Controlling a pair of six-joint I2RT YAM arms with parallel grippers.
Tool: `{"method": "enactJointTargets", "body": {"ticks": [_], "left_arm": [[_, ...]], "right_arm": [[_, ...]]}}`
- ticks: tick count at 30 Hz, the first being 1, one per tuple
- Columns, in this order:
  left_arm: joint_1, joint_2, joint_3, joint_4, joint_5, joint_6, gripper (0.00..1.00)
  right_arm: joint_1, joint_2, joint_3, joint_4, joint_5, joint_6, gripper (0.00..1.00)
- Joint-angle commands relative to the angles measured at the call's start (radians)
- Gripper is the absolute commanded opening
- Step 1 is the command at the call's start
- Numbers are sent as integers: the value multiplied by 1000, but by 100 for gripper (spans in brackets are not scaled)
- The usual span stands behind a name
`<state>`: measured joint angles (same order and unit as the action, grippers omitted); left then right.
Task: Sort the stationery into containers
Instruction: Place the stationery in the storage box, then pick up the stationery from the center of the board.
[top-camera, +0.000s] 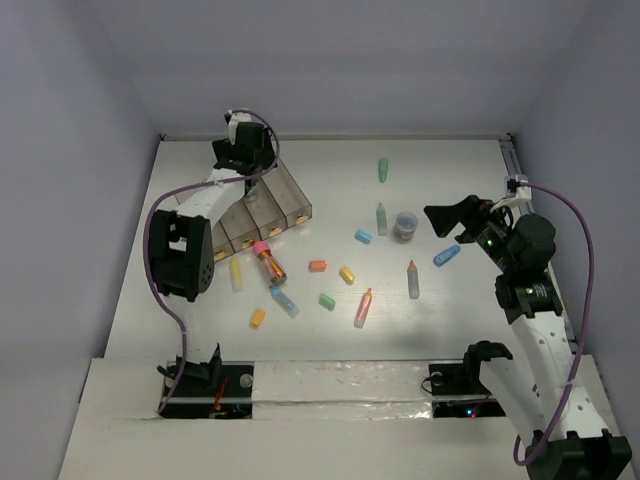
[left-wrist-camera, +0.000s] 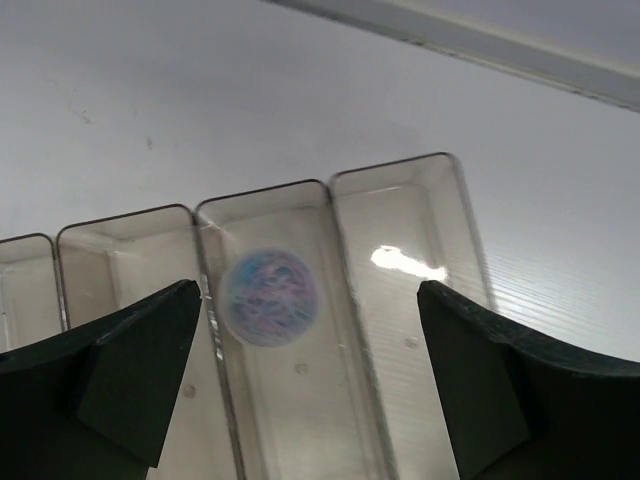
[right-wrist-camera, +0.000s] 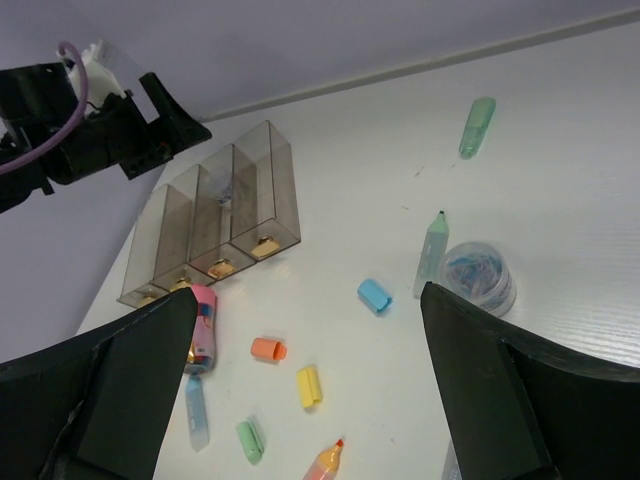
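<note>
Under the left pincer (left-wrist-camera: 308, 292), which is spread wide, a small round pot (left-wrist-camera: 270, 297) is seen lying in one slot of the smoky see-through tray (left-wrist-camera: 395, 340). Close by the spread right pincer (right-wrist-camera: 310, 298), a second round pot (right-wrist-camera: 478, 277) of clear plastic is stood upright beside a green pen (right-wrist-camera: 432, 255); that arm is judged nearer.

White matte table (top-camera: 450, 330), shut in on three sides by pale lavender-grey walls: left wall (top-camera: 70, 200), back wall (top-camera: 340, 60), right wall (top-camera: 590, 120); pale strip (top-camera: 400, 136) along the table's far edge, where it meets the back wall; short metal rail (top-camera: 509, 152) at the far right corner; raised white board (top-camera: 330, 435) at the near edge, glossy band (top-camera: 340, 378) across it; left wrist view: small dark speck (left-wrist-camera: 148, 143) on the tabletop, faint grain lines (left-wrist-camera: 560, 290) further right.
</note>
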<state>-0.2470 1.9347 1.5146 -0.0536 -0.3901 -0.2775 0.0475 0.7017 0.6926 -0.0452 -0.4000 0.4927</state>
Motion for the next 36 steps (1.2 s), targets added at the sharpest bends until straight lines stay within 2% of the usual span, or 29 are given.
{"method": "enactJointTargets", "body": {"ticks": [1, 3, 4, 7, 8, 11, 14, 18, 23, 30, 36], "left_arm": [[-92, -138, 56, 40, -7, 15, 88], [-152, -154, 41, 63, 22, 21, 86], [-226, -161, 35, 81, 39, 26, 84], [-355, -134, 24, 110, 91, 38, 83], [-436, -120, 28, 118, 109, 43, 82], [-558, -53, 73, 130, 155, 49, 83], [-629, 9, 126, 146, 213, 49, 86], [-676, 110, 238, 107, 258, 67, 92], [-696, 257, 370, 64, 266, 86, 95], [-706, 397, 479, 5, 273, 95, 93], [-715, 443, 519, 3, 270, 109, 88]], "right_arm": [[9, -13, 30, 15, 6, -17, 100], [9, -27, 27, 13, 45, -16, 99], [9, -48, 24, 8, 65, -16, 99], [9, -102, 16, -2, 145, -16, 100], [9, -114, 15, -7, 167, -16, 100], [9, -152, 12, -21, 234, -16, 100], [9, -183, 12, -38, 303, -16, 100], [9, -225, 5, -42, 337, -19, 100], [9, -217, 10, -47, 326, -16, 100], [9, -219, 5, -33, 302, -14, 99], [9, -171, 13, -25, 241, -17, 97]]}}
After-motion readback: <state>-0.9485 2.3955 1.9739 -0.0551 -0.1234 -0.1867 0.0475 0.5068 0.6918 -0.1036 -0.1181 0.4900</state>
